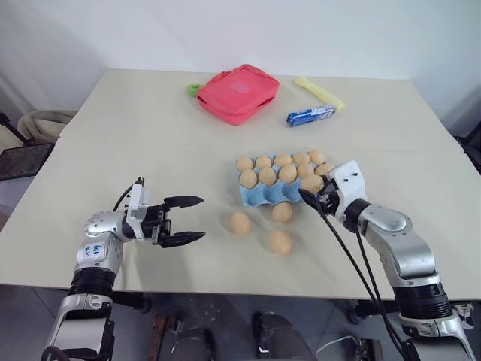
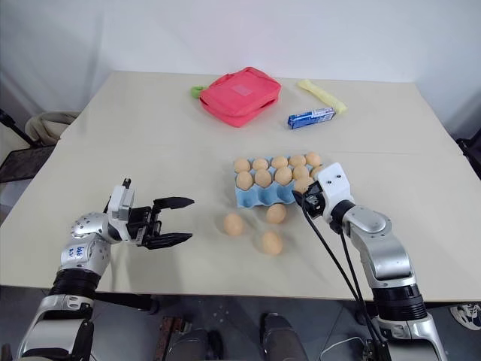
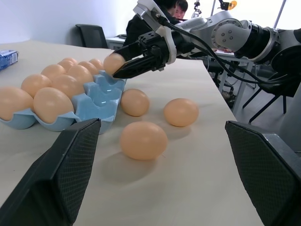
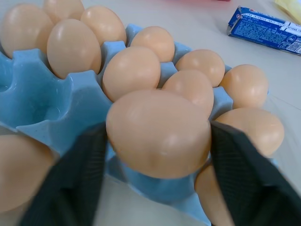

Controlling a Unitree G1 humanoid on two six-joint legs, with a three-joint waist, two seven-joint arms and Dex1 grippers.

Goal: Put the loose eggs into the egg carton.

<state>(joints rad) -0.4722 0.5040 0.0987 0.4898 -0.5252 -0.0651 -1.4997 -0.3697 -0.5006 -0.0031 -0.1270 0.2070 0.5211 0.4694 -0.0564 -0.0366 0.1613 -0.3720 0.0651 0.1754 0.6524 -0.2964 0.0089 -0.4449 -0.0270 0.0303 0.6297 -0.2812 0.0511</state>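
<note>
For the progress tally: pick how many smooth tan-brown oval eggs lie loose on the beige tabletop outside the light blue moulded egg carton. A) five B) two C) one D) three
D: three tan-brown eggs rest on the beige tabletop just in front of the light blue moulded egg carton; a fourth egg sits between the right gripper's fingers over the carton.
</note>
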